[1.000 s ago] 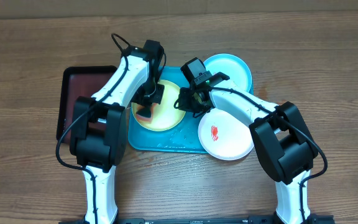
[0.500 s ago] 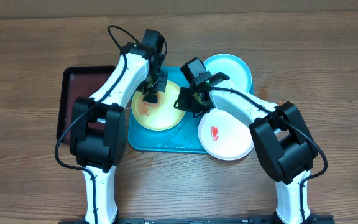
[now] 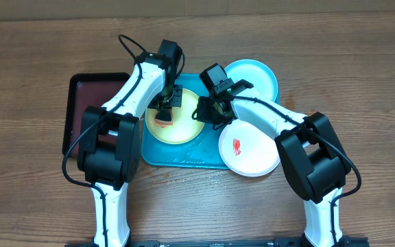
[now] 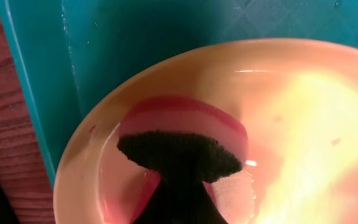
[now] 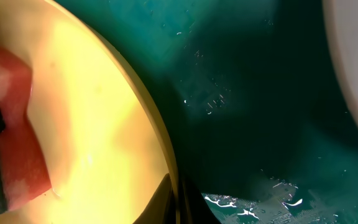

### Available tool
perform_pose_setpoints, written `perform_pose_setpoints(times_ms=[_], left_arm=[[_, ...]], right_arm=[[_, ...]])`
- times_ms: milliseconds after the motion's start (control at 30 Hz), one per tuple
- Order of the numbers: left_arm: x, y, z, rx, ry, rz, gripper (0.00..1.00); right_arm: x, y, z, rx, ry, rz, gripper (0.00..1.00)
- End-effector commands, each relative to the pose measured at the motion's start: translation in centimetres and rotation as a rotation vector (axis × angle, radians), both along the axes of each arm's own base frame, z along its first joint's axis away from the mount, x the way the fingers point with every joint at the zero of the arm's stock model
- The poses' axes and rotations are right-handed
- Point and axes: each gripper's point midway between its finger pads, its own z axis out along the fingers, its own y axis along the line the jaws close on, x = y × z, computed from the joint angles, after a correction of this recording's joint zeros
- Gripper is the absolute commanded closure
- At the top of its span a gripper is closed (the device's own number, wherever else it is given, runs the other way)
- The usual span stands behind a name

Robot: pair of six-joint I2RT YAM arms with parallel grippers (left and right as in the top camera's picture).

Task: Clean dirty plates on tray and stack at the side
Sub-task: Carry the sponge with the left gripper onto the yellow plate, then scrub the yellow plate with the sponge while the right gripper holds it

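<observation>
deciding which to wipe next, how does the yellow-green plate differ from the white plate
The yellow-green plate lies fully inside the tray; the white plate overhangs its edge. The yellow-green plate has a sponge pressed on it by the left pincer; the white plate carries only a red smear. Both are round and similar in size.

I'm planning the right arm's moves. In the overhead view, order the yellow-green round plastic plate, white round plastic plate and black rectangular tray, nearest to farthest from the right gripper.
From the right gripper:
1. Yellow-green round plastic plate, rim right at it.
2. White round plastic plate, close on its right.
3. Black rectangular tray, far left.
</observation>
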Motion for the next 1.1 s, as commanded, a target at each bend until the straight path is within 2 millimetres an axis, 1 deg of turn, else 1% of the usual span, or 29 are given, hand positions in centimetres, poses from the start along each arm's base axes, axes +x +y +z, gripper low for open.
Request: perform_pose_setpoints(times_ms=[0, 200, 300, 367, 433, 567, 700, 900, 1000, 1067], left_arm=[[-0.5, 0.2, 0.6, 0.054, -0.018, 0.011, 0.95], [-0.8, 0.1, 3.5, 0.047, -0.103, 0.007, 0.96], [-1.4, 0.1, 4.3, 0.016, -0.132, 0.01, 0.95], [-2.0, 0.3, 4.0, 0.011, -0.142, 0.022, 0.95], [-2.7, 0.3, 3.2, -0.006, -0.135, 0.026, 0.96], [-4.0, -0.4, 0.8, -0.063, -0.107, 0.027, 0.96], [-3.9, -0.8, -0.6, -0.095, -0.137, 0.047, 0.96], [-2.9, -0.9, -0.6, -0.106, -0.183, 0.056, 0.96], [-2.3, -1.3, -0.4, -0.125, -0.208, 0.048, 0.96], [-1.9, -2.2, -0.1, -0.166, -0.216, 0.022, 0.96]], right_arm=[[-0.1, -0.8, -1.4, -0.037, 0.018, -0.008, 0.96], [-0.1, -0.7, -1.4, -0.035, 0.015, -0.008, 0.96], [-0.1, -0.7, -1.4, -0.035, 0.015, -0.008, 0.96], [-0.1, -0.8, -1.4, -0.035, 0.016, -0.008, 0.96], [-0.1, -0.8, -1.4, -0.036, 0.017, -0.008, 0.96], [-0.1, -0.8, -1.4, -0.037, 0.018, -0.008, 0.96], [-0.2, -0.8, -1.4, -0.037, 0.019, -0.008, 0.96], [-0.2, -0.8, -1.4, -0.037, 0.019, -0.008, 0.96], [-0.1, -0.8, -1.4, -0.037, 0.018, -0.008, 0.96], [-0.1, -0.8, -1.4, -0.037, 0.018, -0.008, 0.96]])
